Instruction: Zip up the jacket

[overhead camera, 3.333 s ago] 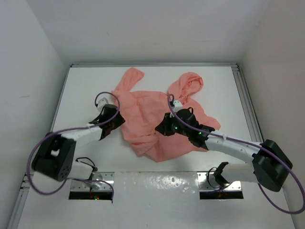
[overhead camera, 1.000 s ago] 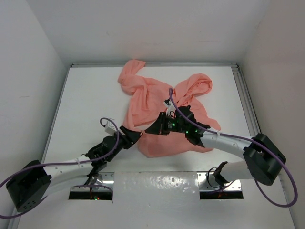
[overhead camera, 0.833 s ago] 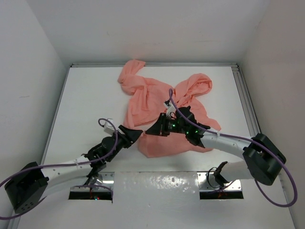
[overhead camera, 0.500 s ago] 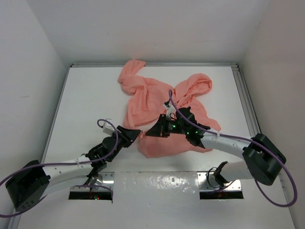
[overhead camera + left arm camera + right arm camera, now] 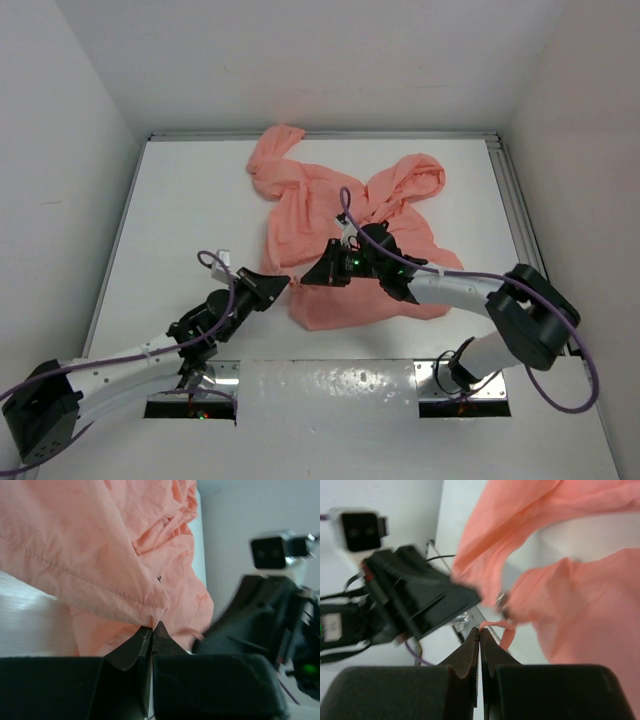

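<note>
Right, status: the jacket [image 5: 340,215] lies crumpled in the middle of the table [image 5: 190,200], hood toward the far side, zipper not closed. Our left gripper [image 5: 151,630] is clenched on the near hem corner [image 5: 155,611], but only the very tip of the fabric is in the pinch. Our right gripper [image 5: 479,631] is clamped on a thin pink tab [image 5: 496,625] just beside a small metal piece [image 5: 501,600], which we take for the zipper slider. The two sets of tips nearly touch at the near hem.

Risks as we see them:
- The hem corner could slip out once we pull, because the bite is so shallow. The thin fabric would then drag along instead of the slider running.
- The fabric is bunched, so the teeth may jam.
- The fingers could collide.

We see no brand, label or readable writing anywhere.
</note>
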Controlling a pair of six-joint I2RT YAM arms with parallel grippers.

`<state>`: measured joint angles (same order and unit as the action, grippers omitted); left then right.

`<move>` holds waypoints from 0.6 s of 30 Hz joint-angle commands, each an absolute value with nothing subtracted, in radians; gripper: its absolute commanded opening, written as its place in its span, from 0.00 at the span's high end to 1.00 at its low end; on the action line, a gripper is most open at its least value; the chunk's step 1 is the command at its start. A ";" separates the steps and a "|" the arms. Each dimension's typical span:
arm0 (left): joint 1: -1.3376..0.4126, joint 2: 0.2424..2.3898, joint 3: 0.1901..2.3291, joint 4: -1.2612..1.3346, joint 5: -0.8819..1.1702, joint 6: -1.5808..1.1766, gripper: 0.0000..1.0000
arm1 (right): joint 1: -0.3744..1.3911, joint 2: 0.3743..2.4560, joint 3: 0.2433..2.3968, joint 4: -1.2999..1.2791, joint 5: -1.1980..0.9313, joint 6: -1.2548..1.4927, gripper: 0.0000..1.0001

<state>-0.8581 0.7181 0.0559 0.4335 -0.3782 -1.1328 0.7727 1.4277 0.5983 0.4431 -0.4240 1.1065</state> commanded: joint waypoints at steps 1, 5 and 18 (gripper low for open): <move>-0.865 0.635 -0.057 0.339 -0.287 -1.123 1.00 | 0.769 1.523 0.676 0.506 -0.400 1.081 1.00; -0.867 0.487 -0.087 0.172 -0.224 -1.138 1.00 | 0.767 1.629 0.764 0.564 -0.390 1.097 1.00; -0.867 0.448 -0.035 -0.031 -0.190 -1.088 1.00 | 0.769 1.461 0.755 0.237 -0.281 0.848 0.68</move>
<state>-0.8581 0.4351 0.0540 -0.0525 -0.2249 -1.1183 0.7727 1.5482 0.7494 0.3779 -0.3302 0.9825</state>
